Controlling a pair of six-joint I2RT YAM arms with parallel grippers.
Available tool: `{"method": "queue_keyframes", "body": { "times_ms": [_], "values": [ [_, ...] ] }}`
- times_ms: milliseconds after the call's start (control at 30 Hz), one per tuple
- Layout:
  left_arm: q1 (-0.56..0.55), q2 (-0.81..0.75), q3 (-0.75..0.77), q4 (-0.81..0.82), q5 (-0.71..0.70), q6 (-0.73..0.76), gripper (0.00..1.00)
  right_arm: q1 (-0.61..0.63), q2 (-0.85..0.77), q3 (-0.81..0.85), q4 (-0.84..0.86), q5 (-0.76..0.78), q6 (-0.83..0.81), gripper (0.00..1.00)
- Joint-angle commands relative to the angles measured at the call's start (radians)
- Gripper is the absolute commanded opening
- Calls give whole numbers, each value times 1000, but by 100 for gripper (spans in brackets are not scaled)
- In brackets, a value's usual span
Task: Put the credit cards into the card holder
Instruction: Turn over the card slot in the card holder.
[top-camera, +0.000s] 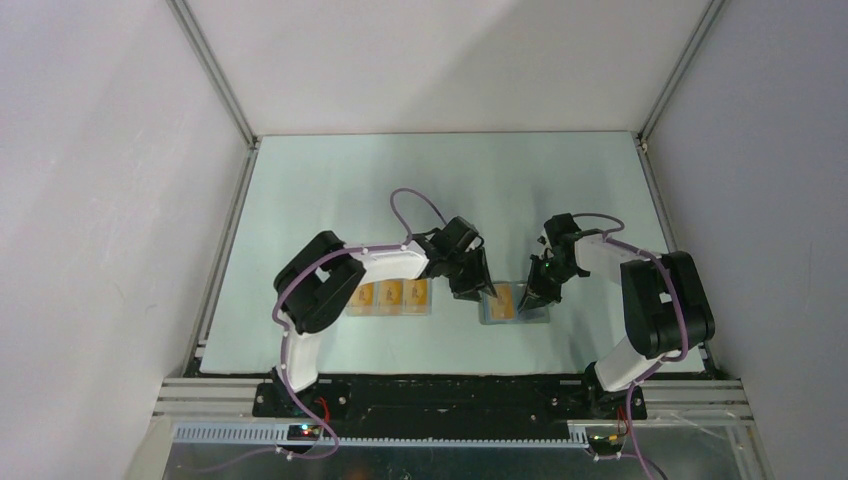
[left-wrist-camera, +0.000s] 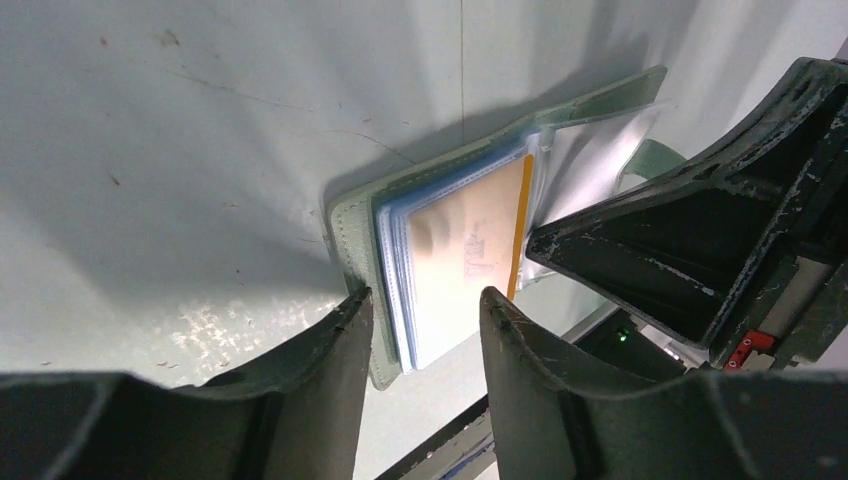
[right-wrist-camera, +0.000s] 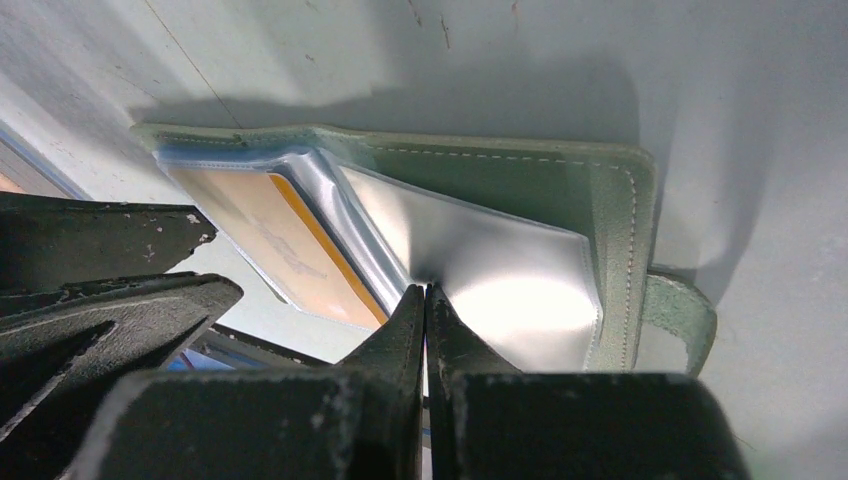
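The grey-green card holder (top-camera: 516, 312) lies open near the front middle of the table, also shown in the left wrist view (left-wrist-camera: 352, 232) and the right wrist view (right-wrist-camera: 520, 178). An orange-tan credit card (left-wrist-camera: 465, 240) sits inside one of its clear sleeves (right-wrist-camera: 500, 270). My right gripper (right-wrist-camera: 426, 292) is shut on the edge of a clear sleeve and holds it lifted. My left gripper (left-wrist-camera: 425, 312) is open and empty, just over the holder's left end. Three more credit cards (top-camera: 391, 294) lie in a row to the left.
The three cards rest in a clear plastic box (top-camera: 392, 312) under my left forearm. The holder's snap tab (right-wrist-camera: 682, 312) sticks out on its right edge. The table's front rail (top-camera: 450, 385) runs in front of the holder. Grey walls close in the sides and back.
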Motion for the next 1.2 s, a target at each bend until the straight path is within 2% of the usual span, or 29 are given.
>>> {"method": "queue_keyframes", "body": {
  "times_ms": [0,433,567,700,867,1067,1167],
  "values": [
    [2,25,21,-8,-10,15,49,1,18,-15,21,26,-4,0],
    [-43,-25,64,2,-11,10,32,38,36,-14,37,0,14,0],
    [-53,-50,72,1,-11,8,24,43,42,-10,37,-3,14,0],
    [-64,-75,80,2,-8,9,21,46,40,-8,36,-7,12,0],
    [-68,-102,98,3,4,8,24,49,22,-1,26,-17,8,0],
    [-76,-56,140,4,44,-1,33,42,-34,18,-24,1,-3,3],
    [-77,-34,145,8,47,-13,34,29,-84,22,-60,22,-5,14]
  ]
}}
